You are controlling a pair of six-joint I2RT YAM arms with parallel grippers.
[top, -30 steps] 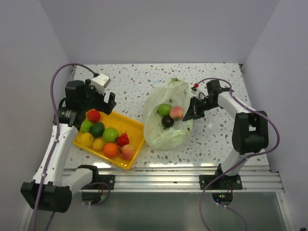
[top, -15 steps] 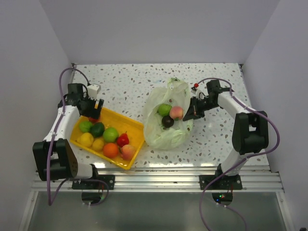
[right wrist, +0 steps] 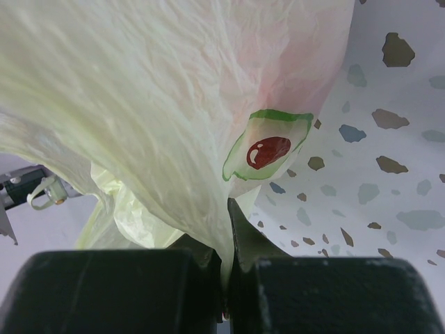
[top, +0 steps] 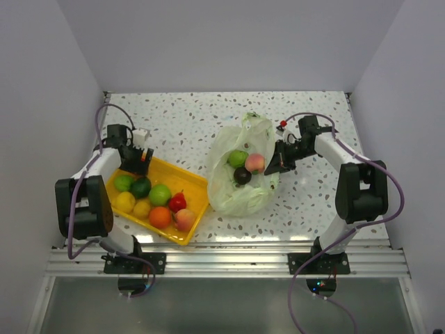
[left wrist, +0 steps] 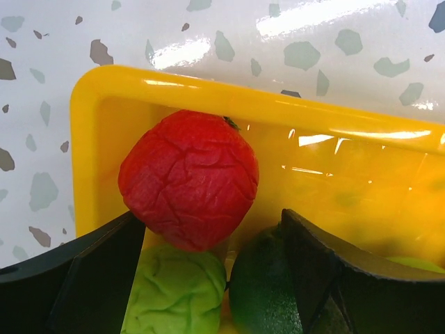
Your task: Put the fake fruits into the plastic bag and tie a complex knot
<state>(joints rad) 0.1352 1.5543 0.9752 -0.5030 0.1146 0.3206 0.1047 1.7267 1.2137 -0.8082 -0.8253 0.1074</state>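
- The left arm [top: 83, 202] rises from its base at the near edge and folds at the elbow. It reaches away along the left side of the yellow tray [top: 191, 186], and its wrist bends down to the tray's far-left corner.
- The right arm [top: 358, 184] stands at the near right. Its forearm goes far and to the left, toward the bag [top: 243, 198].
- The tray lies on the speckled tabletop [top: 188, 125], in front of the left arm. From above, eight fruits [top: 160, 194] show in it. An orange fruit [top: 160, 217] and a peach one are nearest, then one red, two yellow and three green.
- The left tool [left wrist: 215, 278] hangs over the tray's far-left corner, released, with the jaws wide apart.
- In the left wrist view a red fruit [left wrist: 188, 179] sits in that corner, just beyond the fingers [left wrist: 90, 278]. I cannot tell if a finger touches it. A light green fruit [left wrist: 177, 292] and a dark green fruit [left wrist: 261, 285] lie between the fingers.
- The bag lies to the right of the tray, up against it, with its mouth open. Inside it, close together, are a green fruit [top: 238, 158], a pink fruit [top: 255, 163] and a dark purple fruit [top: 242, 176].
- The right tool [right wrist: 228, 257] is clenched on a thin fold of the bag at its right side, under an avocado print [right wrist: 268, 149].
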